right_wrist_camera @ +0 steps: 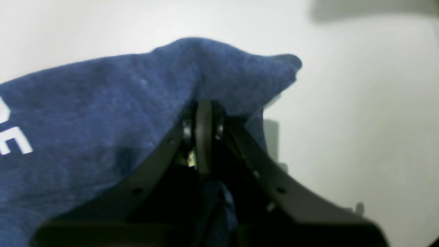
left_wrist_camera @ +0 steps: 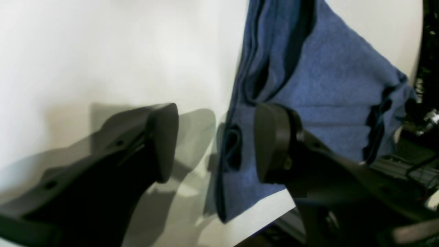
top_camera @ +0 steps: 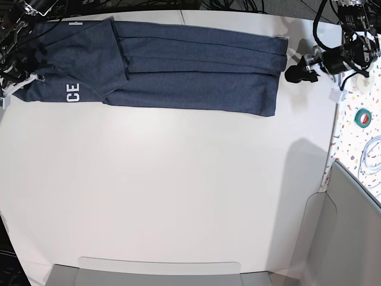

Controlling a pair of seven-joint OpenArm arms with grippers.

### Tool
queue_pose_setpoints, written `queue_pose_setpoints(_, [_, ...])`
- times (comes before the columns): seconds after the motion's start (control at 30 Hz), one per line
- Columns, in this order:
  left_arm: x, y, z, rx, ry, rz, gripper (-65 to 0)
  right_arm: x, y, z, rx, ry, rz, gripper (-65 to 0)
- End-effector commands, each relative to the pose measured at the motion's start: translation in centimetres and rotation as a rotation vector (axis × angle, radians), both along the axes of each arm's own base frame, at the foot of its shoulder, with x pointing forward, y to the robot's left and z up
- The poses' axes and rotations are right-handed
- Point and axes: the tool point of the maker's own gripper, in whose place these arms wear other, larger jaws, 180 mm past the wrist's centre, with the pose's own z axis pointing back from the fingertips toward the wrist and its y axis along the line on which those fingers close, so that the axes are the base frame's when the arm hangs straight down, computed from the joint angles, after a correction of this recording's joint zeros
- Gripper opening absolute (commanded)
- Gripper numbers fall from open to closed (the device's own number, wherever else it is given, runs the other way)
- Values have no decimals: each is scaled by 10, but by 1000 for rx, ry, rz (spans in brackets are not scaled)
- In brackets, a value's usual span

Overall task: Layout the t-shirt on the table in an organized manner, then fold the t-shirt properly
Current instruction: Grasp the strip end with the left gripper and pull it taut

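The white counter (top_camera: 178, 190) fills most of the base view, bare across its middle and near side. Along its far edge lies the t-shirt (top_camera: 196, 74), dark blue and folded lengthwise into a long flat band that runs from the far left corner almost to the far right one; white letters show on the cloth near its left end.

At the band's right end in the base view sits the left pincer (left_wrist_camera: 216, 144). Its two black fingers stand spread wide, one over bare counter and the other over the shirt's folded edge, with nothing between them.

At the other end, the right pincer (right_wrist_camera: 204, 132) is pressed together on a raised fold of the shirt, the blue cloth draped over its tips and tented up above the counter.

On the speckled strip beside the counter lies a small green roll of tape (top_camera: 363, 116).
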Motion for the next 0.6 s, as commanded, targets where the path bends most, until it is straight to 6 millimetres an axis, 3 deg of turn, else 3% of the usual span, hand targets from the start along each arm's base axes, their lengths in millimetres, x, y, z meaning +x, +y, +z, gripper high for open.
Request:
queue_pose_setpoints(0.0, [-7, 11, -6, 45, 42, -5, -298, 6, -1, 8, -14, -13, 19, -650])
queue_pose_setpoints(0.23, [-14, -6, -18, -12, 68, 11, -298, 15, 13, 8, 37, -48, 53, -650])
queue_pose_setpoints(0.43, [-24, -29, -21, -64, 93, -21, -298, 16, 13, 8, 36, -47, 52, -650])
queue_pose_setpoints(0.57, [-36, -33, -23, -84, 121, -34, -298, 16, 13, 8, 36, -47, 52, -650])
